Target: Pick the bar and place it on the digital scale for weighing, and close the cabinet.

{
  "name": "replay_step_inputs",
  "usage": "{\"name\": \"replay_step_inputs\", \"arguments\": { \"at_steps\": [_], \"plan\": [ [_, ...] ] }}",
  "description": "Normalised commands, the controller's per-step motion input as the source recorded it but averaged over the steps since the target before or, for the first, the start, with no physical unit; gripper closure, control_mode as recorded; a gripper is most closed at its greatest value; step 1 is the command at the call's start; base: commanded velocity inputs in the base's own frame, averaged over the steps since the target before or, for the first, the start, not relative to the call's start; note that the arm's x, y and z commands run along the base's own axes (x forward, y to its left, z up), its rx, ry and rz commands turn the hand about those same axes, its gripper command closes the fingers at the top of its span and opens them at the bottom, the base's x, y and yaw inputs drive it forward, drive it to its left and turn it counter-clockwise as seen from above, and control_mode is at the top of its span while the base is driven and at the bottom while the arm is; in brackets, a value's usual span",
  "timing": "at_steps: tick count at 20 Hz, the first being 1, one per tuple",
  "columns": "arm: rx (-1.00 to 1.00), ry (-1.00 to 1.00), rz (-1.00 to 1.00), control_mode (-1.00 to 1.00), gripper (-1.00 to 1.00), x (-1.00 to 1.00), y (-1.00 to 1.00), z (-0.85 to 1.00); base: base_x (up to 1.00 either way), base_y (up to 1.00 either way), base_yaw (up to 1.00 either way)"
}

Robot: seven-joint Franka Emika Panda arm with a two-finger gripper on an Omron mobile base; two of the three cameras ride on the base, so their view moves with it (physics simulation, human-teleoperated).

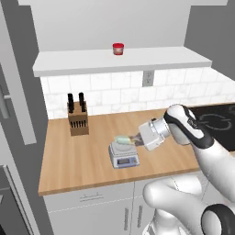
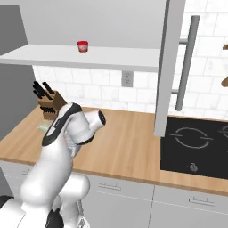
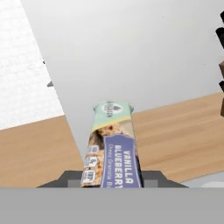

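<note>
A: Where is the bar (image 3: 111,151) relative to the digital scale (image 1: 123,153)?

B: Held up in the air in front of it, not yet over its pale platform — the gripper (image 1: 134,139) is clamped on the bar's near end, and the wrapper's mint-green tip points away from the hand. Bar and platform do not touch.

A: And around the scale?

B: The knife block (image 1: 78,118) stands behind it to the left on the wooden counter (image 1: 78,160); the cabinet's door (image 2: 167,67) hangs open — its long bar handle (image 2: 187,62) faces the cooktop (image 2: 196,142).
</note>
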Motion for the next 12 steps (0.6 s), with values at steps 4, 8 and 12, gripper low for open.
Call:
{"name": "replay_step_inputs", "arguments": {
  "at_steps": [4,8,12],
  "plan": [
    [0.00,0.10,0.13,-1.00,1.00,0.29,0.00,-0.25,0.00,0.00,0.00],
    [0.00,0.00,0.08,-1.00,1.00,0.20,0.00,-0.35,0.00,0.00,0.00],
    [0.00,-0.04,0.06,-1.00,1.00,0.11,0.00,-0.40,0.00,0.00,0.00]
  ]
}}
